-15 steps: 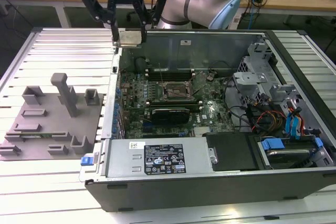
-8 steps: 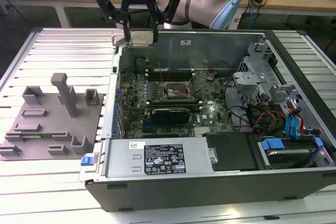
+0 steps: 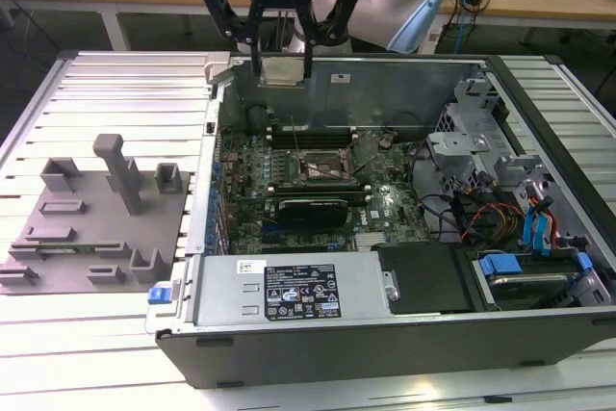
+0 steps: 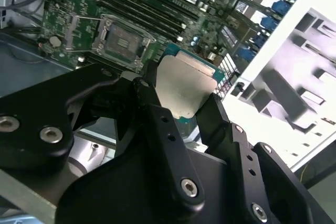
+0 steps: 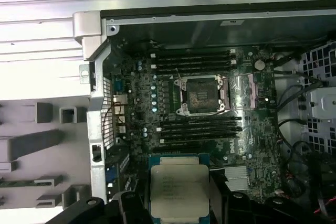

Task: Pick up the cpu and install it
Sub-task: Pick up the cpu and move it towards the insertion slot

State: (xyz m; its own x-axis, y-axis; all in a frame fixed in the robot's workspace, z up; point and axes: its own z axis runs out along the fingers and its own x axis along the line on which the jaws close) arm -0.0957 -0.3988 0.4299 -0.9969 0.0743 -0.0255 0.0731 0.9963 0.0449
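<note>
Quick rundown of what we're looking at. The open computer case (image 3: 385, 84) lies on the white slatted surface (image 3: 115, 84), and it's crowded in there. The green motherboard (image 5: 247, 145) has the square metal-framed socket (image 3: 322, 166) about mid-board, with its dark contact field showing in both wrist views. Rows of black memory slots (image 5: 199, 59) run along two sides of it, and thin metal levers stick up right next to the frame, so the spot is hemmed in. On the exterior view's right there's a tangle of cables (image 3: 481, 214) and blue-tabbed drive trays (image 3: 539, 228). The power supply (image 3: 289, 291) with its white label fills the near edge. Outside the case, on the exterior view's left, sits the grey fixture plate (image 3: 96, 228) with its blocks and posts.

Now the cpu (image 3: 281, 68). The black jaws are closed partway onto it, gripping two opposite edges, and it's up in the air over the far rim of the case, well apart from the socket. Up close, the cpu (image 4: 184, 85) is a flat square with a silver-white metal top and a thin green rim around it. There's some faint print on the lid in the first wrist view (image 5: 179, 190).
</note>
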